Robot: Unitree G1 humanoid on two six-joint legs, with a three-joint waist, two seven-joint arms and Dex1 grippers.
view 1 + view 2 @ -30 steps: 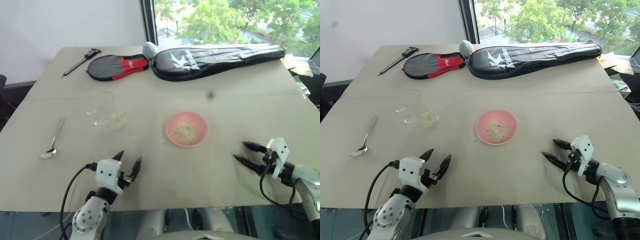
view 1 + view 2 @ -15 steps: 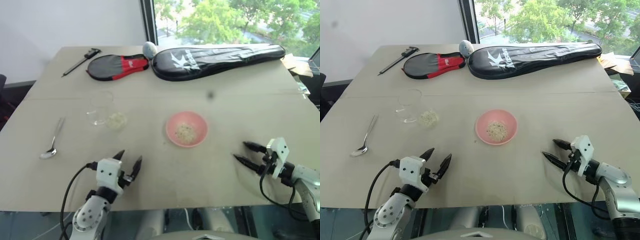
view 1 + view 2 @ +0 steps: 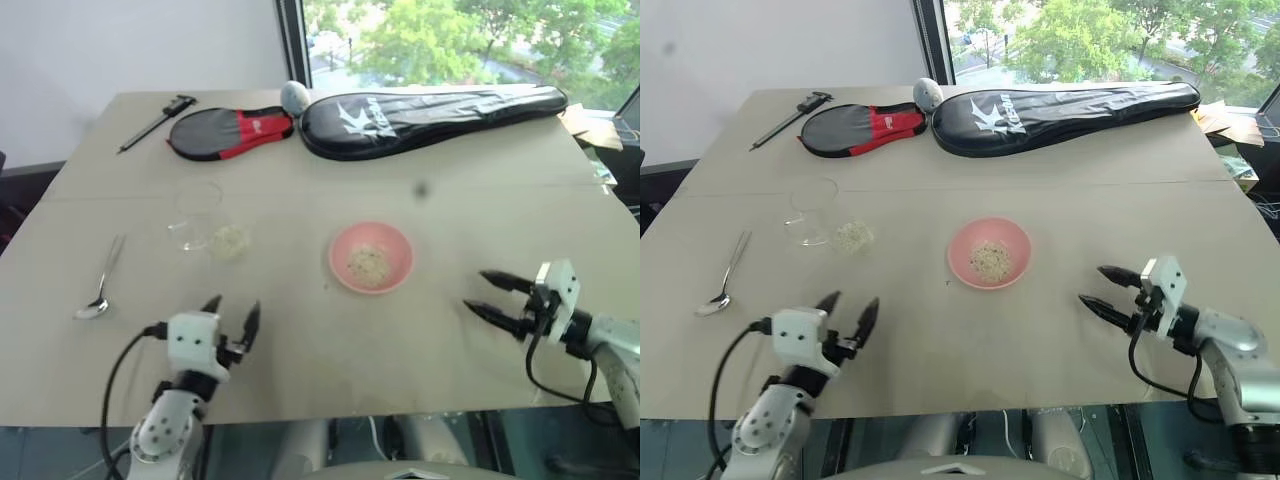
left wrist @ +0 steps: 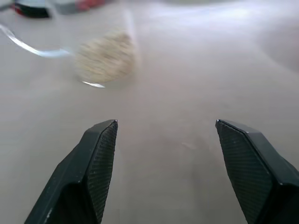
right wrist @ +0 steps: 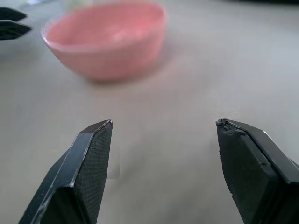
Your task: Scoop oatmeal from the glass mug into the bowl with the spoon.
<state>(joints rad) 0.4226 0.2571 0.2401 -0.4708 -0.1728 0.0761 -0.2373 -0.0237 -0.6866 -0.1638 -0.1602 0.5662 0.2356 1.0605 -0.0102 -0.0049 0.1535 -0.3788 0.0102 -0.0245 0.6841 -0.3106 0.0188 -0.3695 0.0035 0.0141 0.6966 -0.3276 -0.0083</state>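
The glass mug (image 3: 197, 213) stands on the table's left half, with a pale clump of oatmeal (image 3: 232, 241) right beside its base; I cannot tell whether glass surrounds the clump. More oatmeal (image 3: 368, 265) lies in the pink bowl (image 3: 394, 247) at the table's middle. Left of the mug lies the silver spoon (image 3: 103, 285), untouched. My left gripper (image 3: 232, 308) hovers open and empty near the front edge, below the mug, pointing at the oatmeal (image 4: 106, 56). At the front right, my right gripper (image 3: 477, 291) is open and empty, pointing toward the bowl (image 5: 107, 42).
A long black racket cover (image 3: 430, 105) and a smaller red-and-black cover (image 3: 225, 130) lie along the far edge, with a grey ball-like thing (image 3: 295, 95) between them. A black caliper (image 3: 160, 120) rests at the far left corner.
My left gripper has shifted to the left and risen a little. My right gripper has lifted slightly. Both stay open; mug, spoon and bowl have not moved.
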